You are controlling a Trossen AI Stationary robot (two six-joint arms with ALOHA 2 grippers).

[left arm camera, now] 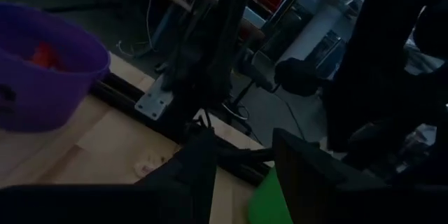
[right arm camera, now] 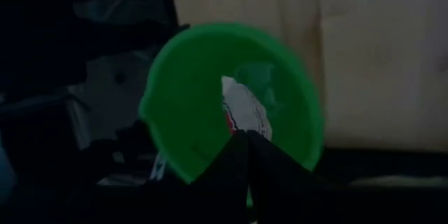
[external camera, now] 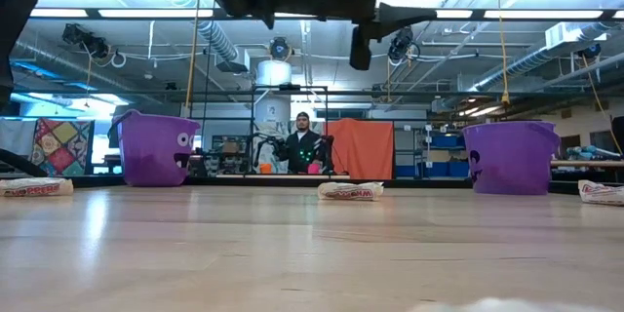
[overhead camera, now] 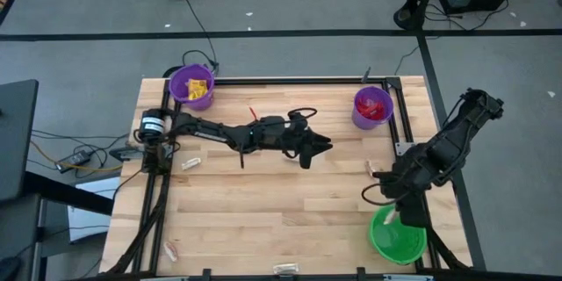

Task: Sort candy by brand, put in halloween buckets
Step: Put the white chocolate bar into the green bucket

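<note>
- We see the wooden table (overhead camera: 263, 219) from above, our two dark arms spread across it, left arm reaching toward mid-table, right arm bent over the near right corner.
- The green bucket (overhead camera: 397, 238) sits directly beneath the right gripper (right arm camera: 245, 143), whose fingers are pinched together on a white-and-red candy wrapper (right arm camera: 245, 112) hanging over the bucket's mouth.
- Two purple buckets stand at the far edge: one with yellow candy (overhead camera: 190, 86) well behind the left gripper (overhead camera: 320, 147), one with red candy (overhead camera: 372, 106) just beyond and to its right.
- The left gripper hovers above bare wood with its fingers parted and nothing between them.
- Stray wrapped candies (overhead camera: 190, 163) lie well apart near the left and near edges, unsorted.
- We judge the risk to lie in the release: the wrapper could cling to a finger, or drop onto the rim and slide to the table. The right arm crowding the bucket could also nudge it toward the table's edge.
</note>
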